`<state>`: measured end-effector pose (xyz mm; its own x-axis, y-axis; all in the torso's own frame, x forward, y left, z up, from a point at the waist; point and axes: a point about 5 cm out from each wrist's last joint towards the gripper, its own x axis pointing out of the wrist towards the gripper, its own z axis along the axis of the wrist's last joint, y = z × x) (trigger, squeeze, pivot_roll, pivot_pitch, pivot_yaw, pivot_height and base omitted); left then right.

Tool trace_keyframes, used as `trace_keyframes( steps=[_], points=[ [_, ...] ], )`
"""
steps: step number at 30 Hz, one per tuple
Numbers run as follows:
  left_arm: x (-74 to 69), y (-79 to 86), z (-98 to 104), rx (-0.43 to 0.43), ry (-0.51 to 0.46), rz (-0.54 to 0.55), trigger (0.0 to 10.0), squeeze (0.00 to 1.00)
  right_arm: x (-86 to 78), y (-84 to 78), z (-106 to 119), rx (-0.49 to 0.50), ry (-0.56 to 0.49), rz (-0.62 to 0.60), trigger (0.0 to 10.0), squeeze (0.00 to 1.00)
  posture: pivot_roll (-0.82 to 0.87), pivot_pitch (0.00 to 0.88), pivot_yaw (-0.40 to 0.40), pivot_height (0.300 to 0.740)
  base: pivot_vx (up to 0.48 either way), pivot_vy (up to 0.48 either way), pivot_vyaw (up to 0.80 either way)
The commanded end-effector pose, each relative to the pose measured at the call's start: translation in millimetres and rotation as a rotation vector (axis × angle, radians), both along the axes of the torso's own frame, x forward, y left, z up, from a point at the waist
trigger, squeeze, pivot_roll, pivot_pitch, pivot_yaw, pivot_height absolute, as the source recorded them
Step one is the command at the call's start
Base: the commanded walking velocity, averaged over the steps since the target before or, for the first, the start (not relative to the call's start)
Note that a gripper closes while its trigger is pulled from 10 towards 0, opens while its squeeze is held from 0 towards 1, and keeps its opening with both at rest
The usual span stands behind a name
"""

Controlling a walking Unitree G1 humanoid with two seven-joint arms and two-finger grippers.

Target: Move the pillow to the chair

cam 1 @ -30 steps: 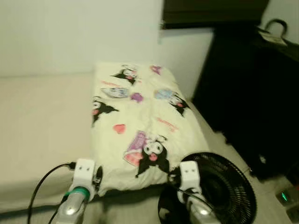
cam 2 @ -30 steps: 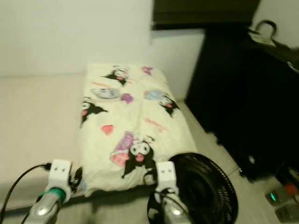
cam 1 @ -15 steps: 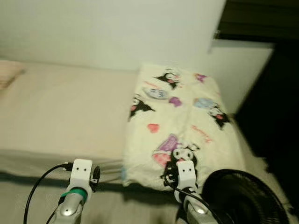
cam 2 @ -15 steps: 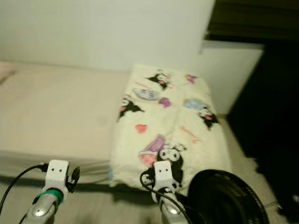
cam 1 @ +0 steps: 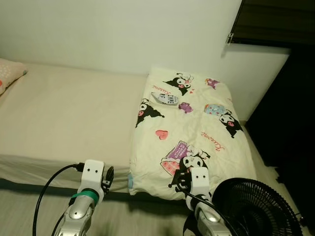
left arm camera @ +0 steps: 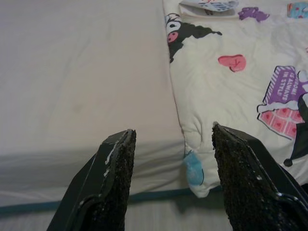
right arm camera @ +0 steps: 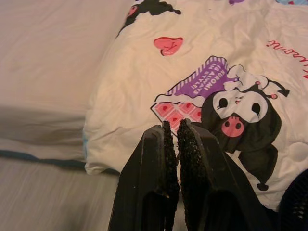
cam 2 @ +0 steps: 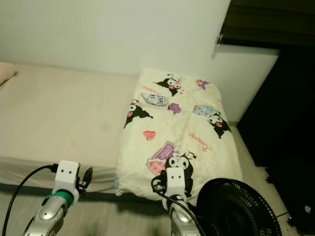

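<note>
A pinkish pillow (cam 1: 9,74) with red print lies at the far left end of the bed, cut off by the picture's edge. A large cream cartoon-print quilt (cam 1: 189,125) covers the bed's right end. Both arms are held low in front of the bed's near edge. My left gripper (left arm camera: 172,130) is open and empty, pointing at the sheet beside the quilt's near corner. My right gripper (right arm camera: 174,123) is shut on nothing, hovering over the quilt's near edge (right arm camera: 144,159).
The bed (cam 1: 69,113) has a plain cream sheet. A black floor fan (cam 1: 253,209) stands close by my right arm. Dark furniture (cam 1: 295,128) fills the right side. A white wall (cam 1: 123,34) runs behind the bed. A black cable (cam 1: 44,196) loops off my left wrist.
The camera has turned left and the blur is gone; more of the bed shows and the pillow's corner has come into view. Both arms keep their pose.
</note>
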<state>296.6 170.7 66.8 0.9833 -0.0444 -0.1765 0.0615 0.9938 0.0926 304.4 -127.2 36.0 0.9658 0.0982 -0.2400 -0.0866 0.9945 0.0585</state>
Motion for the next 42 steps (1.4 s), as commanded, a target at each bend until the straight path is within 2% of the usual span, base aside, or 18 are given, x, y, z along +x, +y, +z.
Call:
trace_keyframes(
  steps=[1, 7, 31, 42],
  points=[
    [-0.4, -3.3, -4.0, -0.007, 0.018, -0.016, 10.0, 0.0, -3.5, -2.4, -5.8, 0.015, 0.023, -0.021, 10.0, 0.0, -0.03, 0.021, 0.021, 0.74, 0.296, 0.0, 0.0],
    [2.4, -4.8, -1.6, -0.019, 0.012, -0.032, 10.0, 0.0, -4.2, -2.6, -5.9, 0.022, 0.02, -0.023, 10.0, 0.0, -0.03, 0.027, 0.025, 0.74, 0.397, 0.0, 0.0],
    [-2.6, -4.3, -5.1, -0.03, 0.017, -0.027, 10.0, 0.0, -2.7, -0.5, -4.8, 0.024, 0.02, -0.011, 10.0, 0.0, -0.03, 0.033, 0.013, 0.74, 0.423, 0.0, 0.0],
    [-4.4, -2.1, -9.0, 0.008, 0.038, -0.009, 10.0, 0.0, -5.1, -1.2, -7.4, 0.024, 0.029, -0.019, 10.0, 0.0, -0.03, 0.038, 0.02, 0.74, 0.084, 0.0, 0.0]
  ],
)
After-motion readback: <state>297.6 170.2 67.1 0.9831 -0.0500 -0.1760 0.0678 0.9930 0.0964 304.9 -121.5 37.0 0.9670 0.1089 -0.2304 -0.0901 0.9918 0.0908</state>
